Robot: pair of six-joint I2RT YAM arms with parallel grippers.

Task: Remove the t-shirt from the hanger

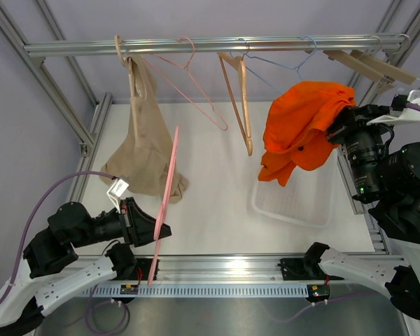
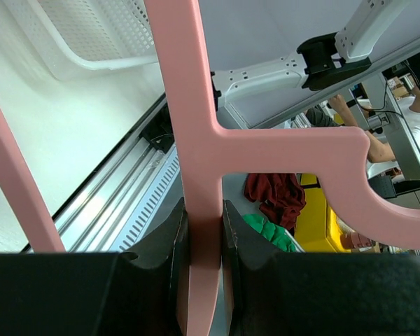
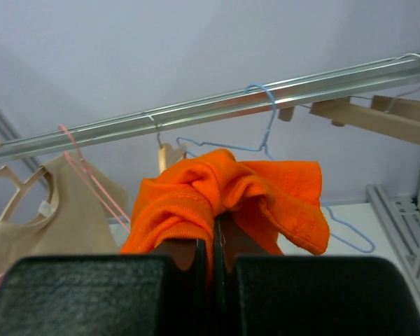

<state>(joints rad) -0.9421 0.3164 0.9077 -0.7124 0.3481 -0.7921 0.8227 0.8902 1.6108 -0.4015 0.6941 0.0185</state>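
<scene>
Nearest the arm bases and well short of the metal rail, the left gripper is clamped tight on the shoulder of a bare pink hanger, which stands steeply tilted over the table's front edge. Farther in, under the rail's right half, a white mesh basket sits on the table. Above it, the right gripper has its fingers pinched together on a fold of the orange t-shirt, which hangs bunched from the claw just below the rail, well apart from the pink hanger. On the rail hang a beige top on a wooden hanger, a pink wire hanger, a bare wooden hanger and a blue wire hanger.
</scene>
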